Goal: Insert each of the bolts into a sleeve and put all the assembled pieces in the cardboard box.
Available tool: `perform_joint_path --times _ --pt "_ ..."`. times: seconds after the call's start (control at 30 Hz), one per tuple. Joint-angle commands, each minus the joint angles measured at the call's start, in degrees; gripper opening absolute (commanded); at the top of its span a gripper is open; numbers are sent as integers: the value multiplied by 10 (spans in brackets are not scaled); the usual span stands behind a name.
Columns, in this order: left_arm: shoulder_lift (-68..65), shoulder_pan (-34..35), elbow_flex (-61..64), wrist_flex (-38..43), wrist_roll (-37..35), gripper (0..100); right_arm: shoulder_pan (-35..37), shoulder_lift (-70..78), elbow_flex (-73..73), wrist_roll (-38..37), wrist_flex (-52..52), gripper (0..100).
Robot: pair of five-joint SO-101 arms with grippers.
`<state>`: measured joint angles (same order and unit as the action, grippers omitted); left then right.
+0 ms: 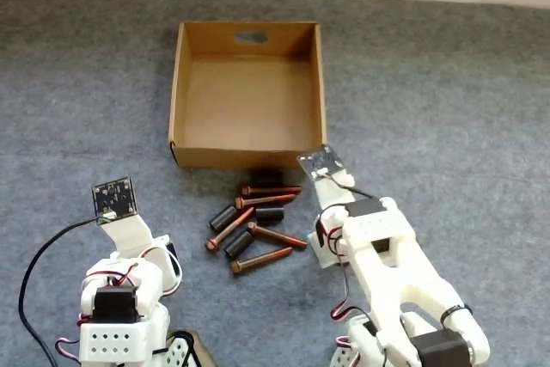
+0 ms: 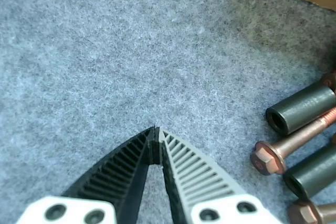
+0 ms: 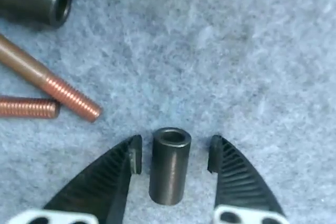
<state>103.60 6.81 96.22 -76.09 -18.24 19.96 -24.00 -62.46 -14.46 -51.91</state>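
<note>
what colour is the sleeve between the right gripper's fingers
Dark grey, nearly black. The sleeve shows best in the right wrist view.

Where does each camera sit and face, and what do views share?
High view: above the table, looking down at cardboard box, bolts, left arm, right arm.
Left wrist view: on left arm, facing table past left gripper, jaws shut.
Right wrist view: on right arm, looking at sleeve inside right gripper, jaws open.
Shared: all three show the bolts.

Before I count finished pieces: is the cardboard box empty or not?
Empty. The high view shows the cardboard box with a bare floor; bolts and sleeves lie outside on the carpet.
</note>
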Motion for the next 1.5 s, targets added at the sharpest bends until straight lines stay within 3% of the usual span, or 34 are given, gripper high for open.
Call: perform_joint_path --times 0.0,0.13,0.57,0.87,1.03,1.23,1.47 --pt "2 -9 10 -3 -4 8 -1 -1 -9 -8 4 193" --pt "2 -9 10 -3 -4 8 -1 -1 -33 -5 36 0" --pt "2 -9 10 -3 -4 8 -7 -57 -62 50 62 5" --pt "2 -9 10 -3 -4 8 -19 -145 -33 47 -49 9" --pt "2 -9 10 -3 -4 8 -19 -99 35 47 -114 14" --pt "2 -9 10 -3 -4 8 -19 2 65 47 -121 174" --pt "2 -11 10 -3 -4 8 -19 72 67 47 -91 166"
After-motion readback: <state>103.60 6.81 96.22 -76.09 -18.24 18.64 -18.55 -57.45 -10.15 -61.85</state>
